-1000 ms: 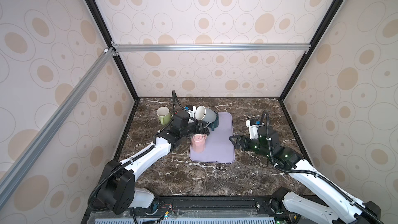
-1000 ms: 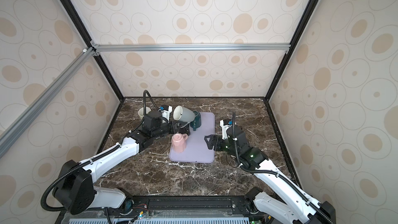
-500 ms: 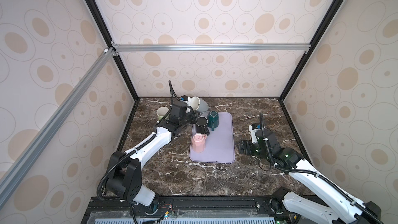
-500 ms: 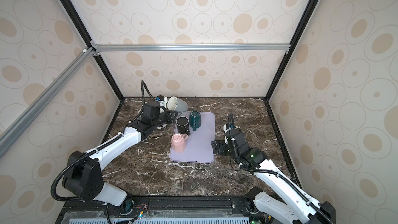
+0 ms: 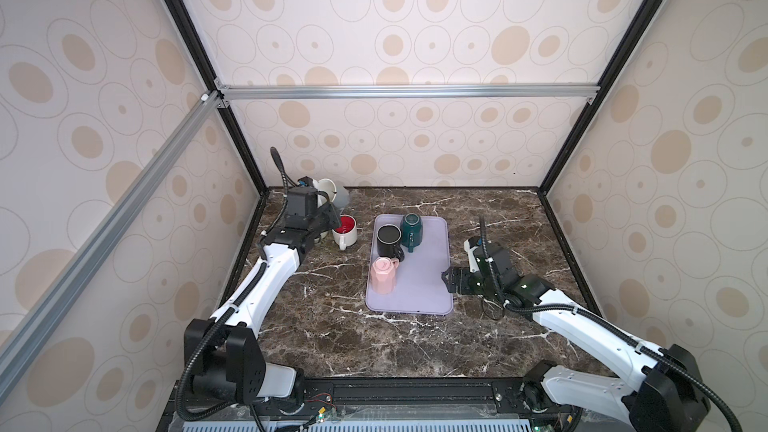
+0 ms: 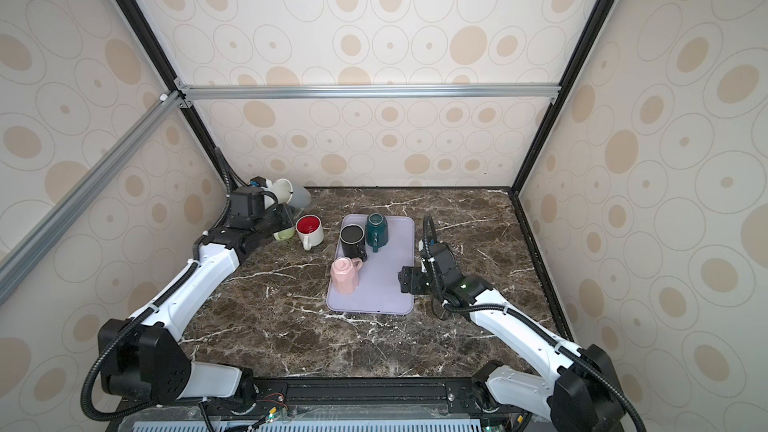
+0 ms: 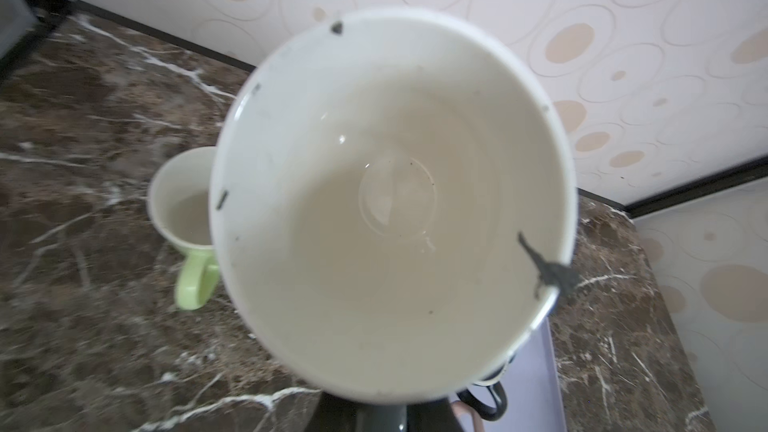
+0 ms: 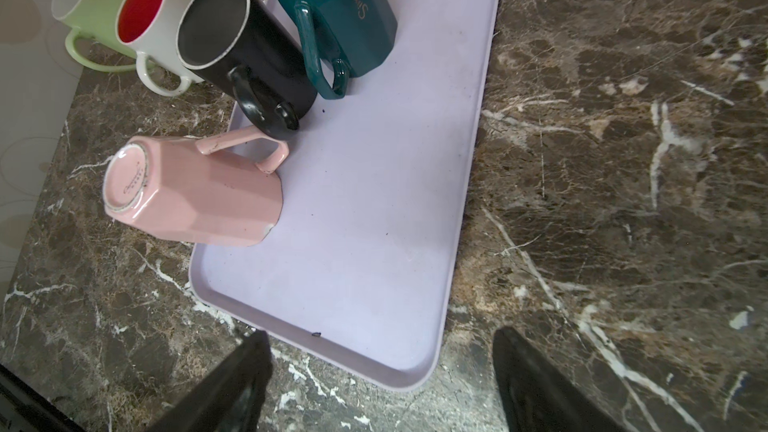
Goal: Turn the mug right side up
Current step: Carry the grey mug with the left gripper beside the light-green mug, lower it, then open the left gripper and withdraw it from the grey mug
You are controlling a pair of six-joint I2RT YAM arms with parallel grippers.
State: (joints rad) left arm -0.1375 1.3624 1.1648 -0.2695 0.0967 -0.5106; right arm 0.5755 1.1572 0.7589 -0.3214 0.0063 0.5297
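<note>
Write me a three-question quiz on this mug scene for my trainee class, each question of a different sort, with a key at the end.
1. True or false: the pink mug stands upside down on the tray.
2. The grey mug in the left gripper is: A standing on the tray; B lifted clear of the table; C lying on its side on the table.
3. Fill in: the right gripper hovers beside the tray with its jaws ____.

Key: 1 true; 2 B; 3 open.
</note>
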